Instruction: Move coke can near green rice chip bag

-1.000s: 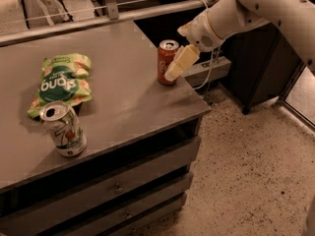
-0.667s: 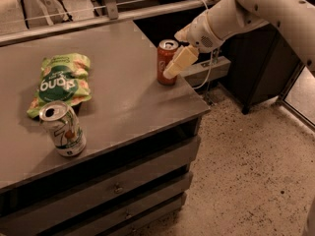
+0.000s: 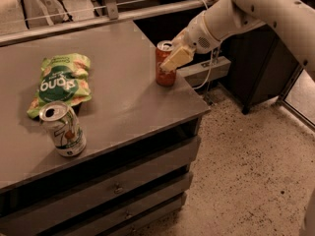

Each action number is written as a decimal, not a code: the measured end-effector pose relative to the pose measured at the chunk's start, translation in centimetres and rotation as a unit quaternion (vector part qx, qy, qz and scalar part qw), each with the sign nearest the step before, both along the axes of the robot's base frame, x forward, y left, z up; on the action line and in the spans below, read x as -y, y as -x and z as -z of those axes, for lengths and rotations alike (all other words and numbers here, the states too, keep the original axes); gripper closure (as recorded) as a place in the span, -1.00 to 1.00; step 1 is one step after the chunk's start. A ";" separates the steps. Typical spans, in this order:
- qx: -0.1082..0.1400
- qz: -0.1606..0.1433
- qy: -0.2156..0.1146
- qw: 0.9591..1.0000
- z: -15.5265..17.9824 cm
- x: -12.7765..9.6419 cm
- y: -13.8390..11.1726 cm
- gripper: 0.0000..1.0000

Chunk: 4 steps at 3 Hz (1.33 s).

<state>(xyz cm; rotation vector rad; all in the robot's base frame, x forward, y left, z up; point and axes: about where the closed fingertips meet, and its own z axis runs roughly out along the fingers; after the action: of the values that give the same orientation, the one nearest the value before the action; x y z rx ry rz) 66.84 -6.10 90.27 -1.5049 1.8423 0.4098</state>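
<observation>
The coke can (image 3: 164, 69), red-orange with a silver top, stands upright near the table's right edge. The gripper (image 3: 174, 59), at the end of the white arm (image 3: 231, 14) that reaches in from the upper right, is at the can's upper right side and overlaps it in the camera view. The green rice chip bag (image 3: 60, 82), crinkled light green with a dark green round label, lies flat at the table's left, well apart from the can.
A white-and-green can (image 3: 64, 129) with a silver top stands near the front left, just below the bag. The grey table (image 3: 123, 102) has drawers underneath. A dark cabinet (image 3: 256, 68) and speckled floor lie to the right.
The gripper has shifted slightly left against the coke can. The coke can has shifted slightly left; the bag and other can have not moved.
</observation>
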 end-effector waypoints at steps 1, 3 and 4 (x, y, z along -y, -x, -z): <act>-0.002 -0.002 0.000 1.000 0.2 -0.2 0.0 0.77; -0.003 -0.004 0.000 1.000 0.4 -0.4 0.0 1.00; -0.002 -0.022 -0.008 1.000 -0.2 -1.8 -0.5 1.00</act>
<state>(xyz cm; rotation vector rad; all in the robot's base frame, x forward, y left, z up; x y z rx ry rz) 67.32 -4.29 90.42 -1.5364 1.8084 0.4474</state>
